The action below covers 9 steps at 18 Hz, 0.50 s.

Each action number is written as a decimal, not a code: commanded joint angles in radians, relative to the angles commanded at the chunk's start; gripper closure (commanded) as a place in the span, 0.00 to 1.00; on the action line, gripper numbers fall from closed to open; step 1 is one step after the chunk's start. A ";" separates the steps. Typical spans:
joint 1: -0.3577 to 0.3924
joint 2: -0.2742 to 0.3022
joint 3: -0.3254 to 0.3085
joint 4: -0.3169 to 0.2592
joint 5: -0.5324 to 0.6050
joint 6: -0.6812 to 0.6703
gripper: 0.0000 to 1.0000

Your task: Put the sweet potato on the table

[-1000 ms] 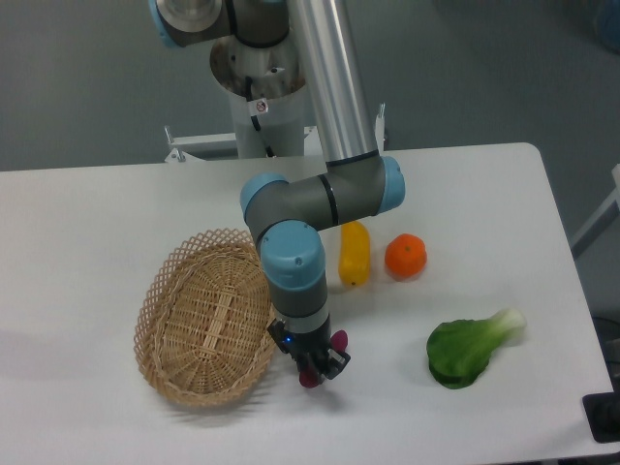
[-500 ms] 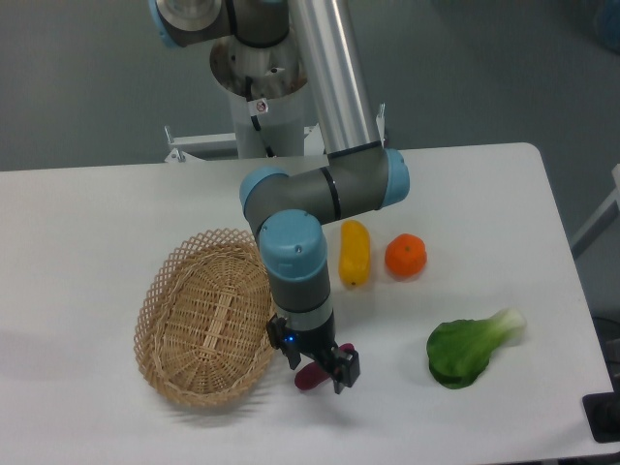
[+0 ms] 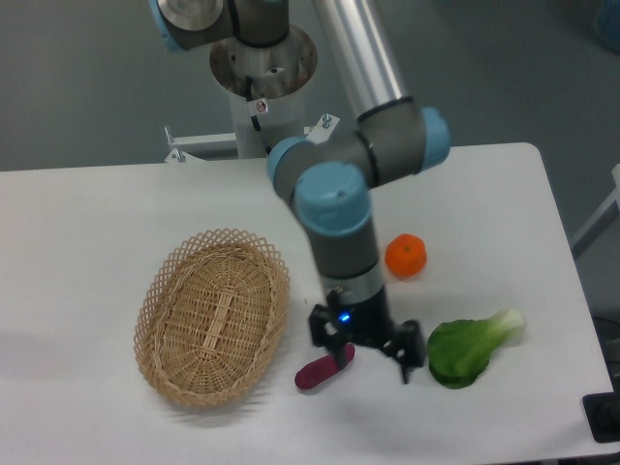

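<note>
The sweet potato [image 3: 318, 372], a slim magenta-purple toy vegetable, lies on the white table [image 3: 107, 203] just right of the wicker basket's front edge. My gripper [image 3: 372, 355] is open and hovers just right of it, between it and the green leafy vegetable. One finger [image 3: 341, 354] stands high over the sweet potato's right end, not gripping it. The arm hides the yellow elongated vegetable.
An oval woven wicker basket [image 3: 211, 315] sits left of the sweet potato. A round orange fruit [image 3: 406, 256] lies behind the gripper. A green leafy vegetable [image 3: 469, 347] lies to the right. The robot base [image 3: 262, 97] stands at the back.
The gripper opened and let go of the sweet potato, which now lies on the table. The arm then swung to the right, away from the basket.
</note>
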 joint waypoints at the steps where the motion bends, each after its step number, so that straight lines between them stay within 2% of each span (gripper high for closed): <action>1: 0.031 0.020 0.003 -0.047 -0.005 0.054 0.00; 4: 0.109 0.077 0.011 -0.187 -0.015 0.190 0.00; 9: 0.216 0.117 0.034 -0.299 -0.032 0.520 0.00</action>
